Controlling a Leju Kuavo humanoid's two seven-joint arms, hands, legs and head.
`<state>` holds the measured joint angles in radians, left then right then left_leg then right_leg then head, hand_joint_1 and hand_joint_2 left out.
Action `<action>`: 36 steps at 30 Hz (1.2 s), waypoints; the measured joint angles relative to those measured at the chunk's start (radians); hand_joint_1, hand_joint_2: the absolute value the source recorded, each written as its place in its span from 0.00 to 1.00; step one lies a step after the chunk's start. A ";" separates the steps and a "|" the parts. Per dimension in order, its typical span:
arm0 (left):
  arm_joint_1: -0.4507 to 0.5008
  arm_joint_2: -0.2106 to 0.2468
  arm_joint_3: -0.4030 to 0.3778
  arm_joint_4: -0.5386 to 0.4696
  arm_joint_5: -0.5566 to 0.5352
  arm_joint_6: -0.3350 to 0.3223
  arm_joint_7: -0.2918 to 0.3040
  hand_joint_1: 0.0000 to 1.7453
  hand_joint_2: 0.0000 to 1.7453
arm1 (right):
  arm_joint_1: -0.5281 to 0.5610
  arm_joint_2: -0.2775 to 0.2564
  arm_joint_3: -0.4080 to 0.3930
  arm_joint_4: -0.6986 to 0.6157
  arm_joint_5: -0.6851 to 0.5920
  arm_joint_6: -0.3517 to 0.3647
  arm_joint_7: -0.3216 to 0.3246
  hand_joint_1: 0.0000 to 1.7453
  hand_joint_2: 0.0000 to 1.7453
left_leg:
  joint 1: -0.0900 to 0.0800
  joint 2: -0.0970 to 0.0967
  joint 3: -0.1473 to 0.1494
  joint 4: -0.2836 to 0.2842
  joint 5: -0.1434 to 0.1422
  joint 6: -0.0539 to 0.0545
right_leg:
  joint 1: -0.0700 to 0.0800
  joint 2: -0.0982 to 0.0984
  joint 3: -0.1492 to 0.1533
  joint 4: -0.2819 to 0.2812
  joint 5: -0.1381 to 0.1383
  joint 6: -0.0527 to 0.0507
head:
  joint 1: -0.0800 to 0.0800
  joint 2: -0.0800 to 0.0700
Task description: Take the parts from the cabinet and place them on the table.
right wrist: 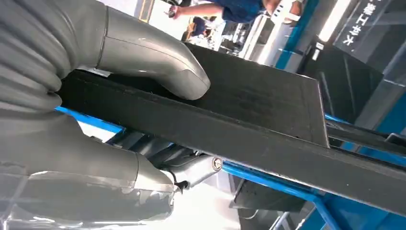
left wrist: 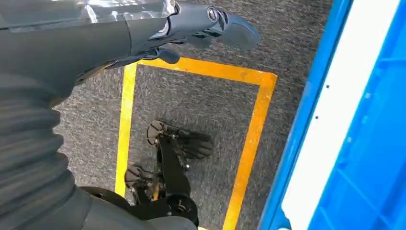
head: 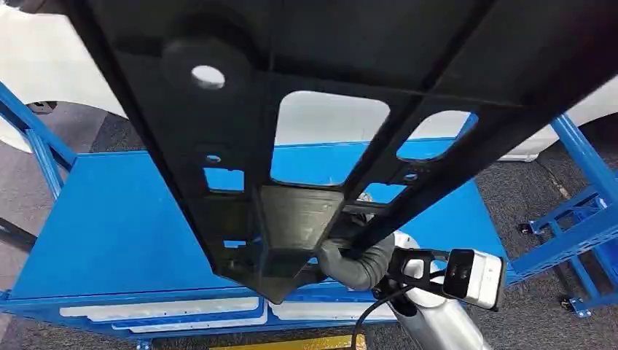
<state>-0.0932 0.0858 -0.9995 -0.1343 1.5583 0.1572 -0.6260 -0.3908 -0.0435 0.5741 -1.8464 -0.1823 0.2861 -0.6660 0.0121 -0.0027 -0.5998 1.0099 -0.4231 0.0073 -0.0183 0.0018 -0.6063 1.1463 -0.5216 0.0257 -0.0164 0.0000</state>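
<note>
A large black panel part (head: 240, 146) with several cut-out windows hangs close in front of my head camera, above the blue table (head: 109, 226). My right hand (head: 357, 259) grips its lower edge. In the right wrist view the thumb (right wrist: 158, 62) lies on top of the black part (right wrist: 258, 105) and the fingers (right wrist: 191, 170) curl under it. My left hand (left wrist: 191, 26) hangs beside my body over the floor, fingers loosely extended with nothing in them.
Blue rack frames stand at the left (head: 33, 138) and right (head: 583, 197) of the table. White trays (head: 167, 313) sit on a shelf under the tabletop. A yellow floor marking (left wrist: 249, 139) lies on grey carpet. A person (right wrist: 230, 9) stands in the distance.
</note>
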 joint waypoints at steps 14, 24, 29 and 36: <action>0.000 0.002 -0.006 0.000 -0.006 0.029 0.065 0.00 1.00 | -0.006 -0.003 0.008 -0.031 0.021 -0.013 0.027 1.00 1.00 | 0.004 -0.002 -0.041 0.244 -0.173 -0.053 | 0.014 -0.003 -0.047 -0.123 0.119 -0.059 | -0.004 0.000; -0.008 0.000 -0.018 0.000 -0.008 0.042 0.075 0.00 1.00 | -0.024 -0.028 0.008 -0.061 -0.004 -0.001 0.048 1.00 1.00 | -0.006 0.008 0.081 -0.039 -0.037 0.013 | 0.009 -0.002 -0.100 -0.061 0.062 -0.011 | 0.001 0.000; -0.008 -0.004 -0.027 0.000 -0.012 0.042 0.075 0.00 1.00 | -0.025 -0.052 0.008 -0.071 -0.015 -0.017 0.064 1.00 1.00 | -0.006 0.012 -0.007 -0.027 0.022 0.009 | 0.002 -0.002 -0.106 0.175 -0.016 0.004 | 0.003 0.000; -0.009 -0.006 -0.029 0.000 -0.012 0.042 0.074 0.00 1.00 | -0.028 -0.061 0.009 -0.091 -0.002 -0.037 0.061 1.00 1.00 | -0.007 0.009 -0.065 -0.003 0.080 -0.029 | 0.012 0.002 0.108 -0.130 -0.005 -0.032 | -0.006 0.000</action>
<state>-0.1024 0.0797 -1.0285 -0.1343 1.5461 0.1991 -0.5520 -0.4192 -0.1041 0.5829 -1.9371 -0.1842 0.2495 -0.6050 0.0056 0.0063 -0.6645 1.0072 -0.3430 -0.0221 -0.0061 0.0038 -0.4980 1.0166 -0.5270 -0.0067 -0.0225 0.0000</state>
